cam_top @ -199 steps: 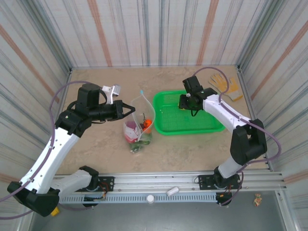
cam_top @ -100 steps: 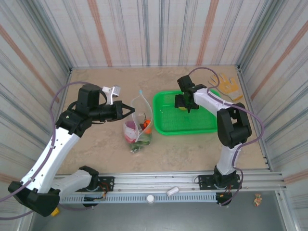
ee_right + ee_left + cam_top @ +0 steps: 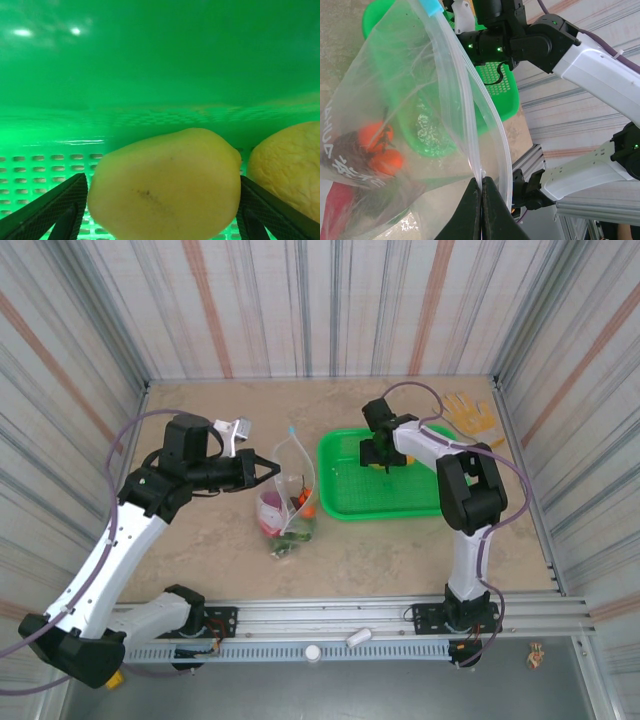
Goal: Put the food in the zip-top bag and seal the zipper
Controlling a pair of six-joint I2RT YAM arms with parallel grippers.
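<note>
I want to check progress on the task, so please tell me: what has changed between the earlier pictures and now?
The right gripper moved a little left over the basket, and its elbow swung inward. It now straddles a yellow piece; I cannot tell whether it grips it. The left gripper stayed shut on the bag edge. The bag and the food in it did not move.
</note>
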